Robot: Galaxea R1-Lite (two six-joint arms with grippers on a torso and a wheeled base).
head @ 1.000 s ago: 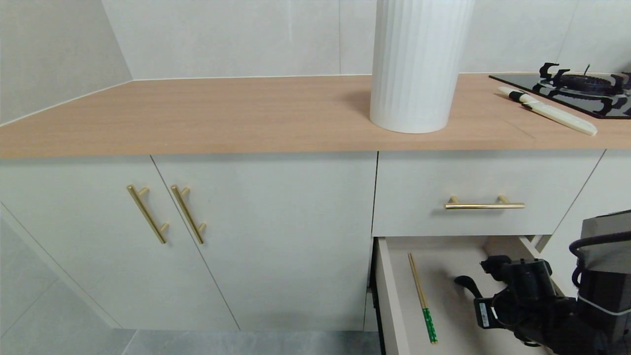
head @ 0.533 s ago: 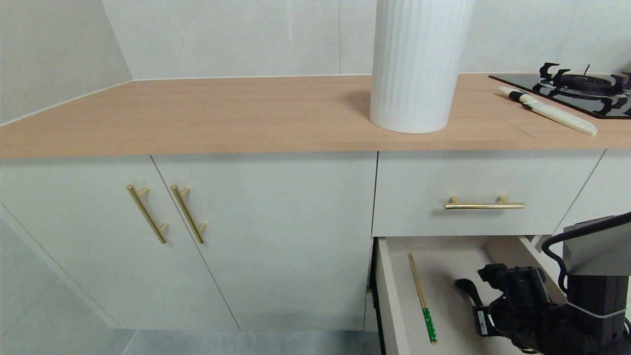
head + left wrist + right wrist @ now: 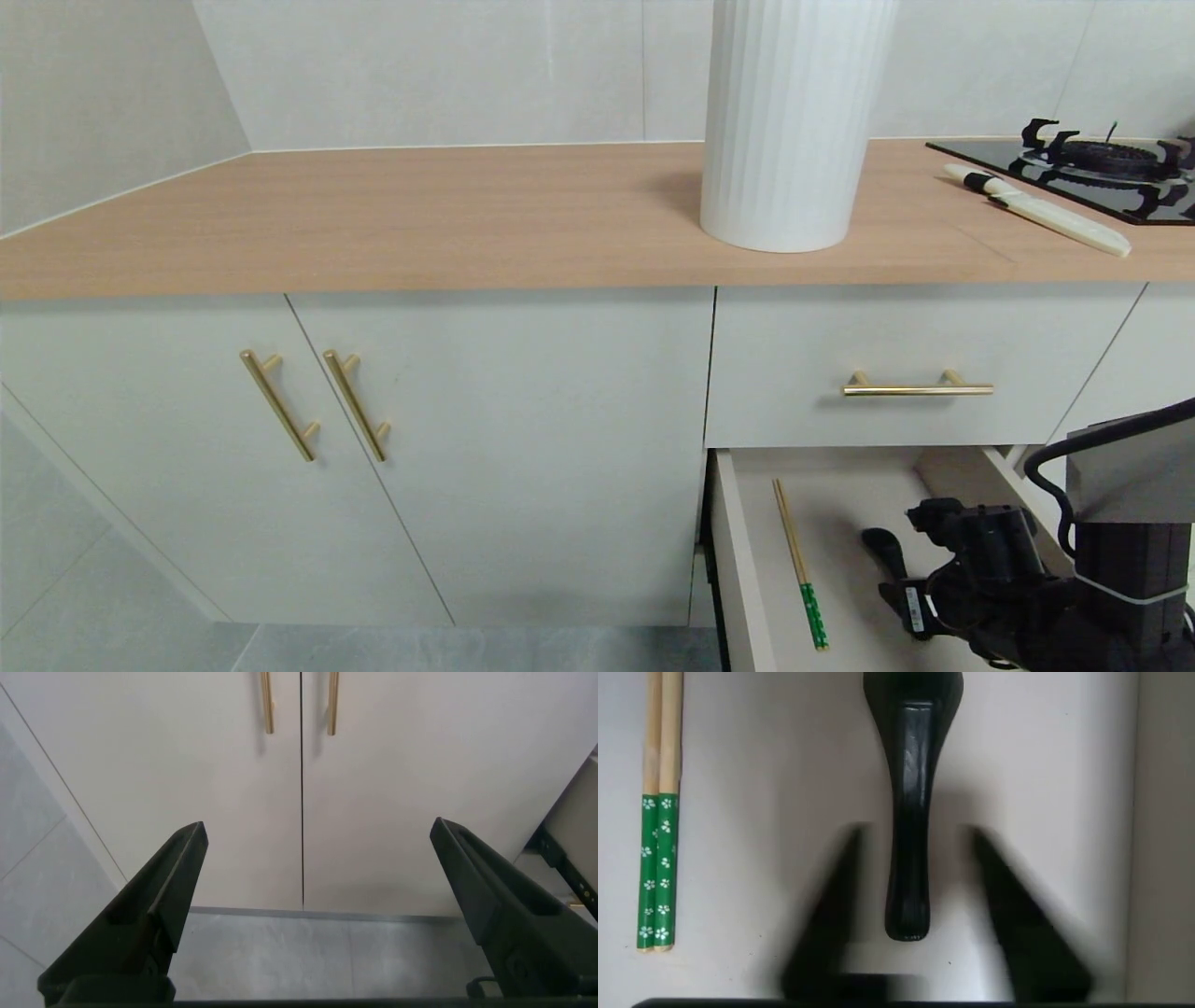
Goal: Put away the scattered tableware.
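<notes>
A black spoon lies flat on the floor of the open lower drawer. My right gripper hangs over it, open. Its blurred fingers stand either side of the spoon's handle end. A pair of wooden chopsticks with green patterned ends lies beside the spoon, along the drawer's left side. A cream-bladed knife lies on the wooden counter by the stove. My left gripper is open and holds nothing, low in front of the cabinet doors.
A tall white ribbed vase stands on the counter above the drawers. A black gas stove sits at the far right. The upper drawer is closed. Two cabinet doors with gold handles are on the left.
My right arm has shifted slightly above the drawer, its forearm coming a bit inward. My right gripper has let go of the spoon on the drawer floor, and the chopsticks lie where they were.
</notes>
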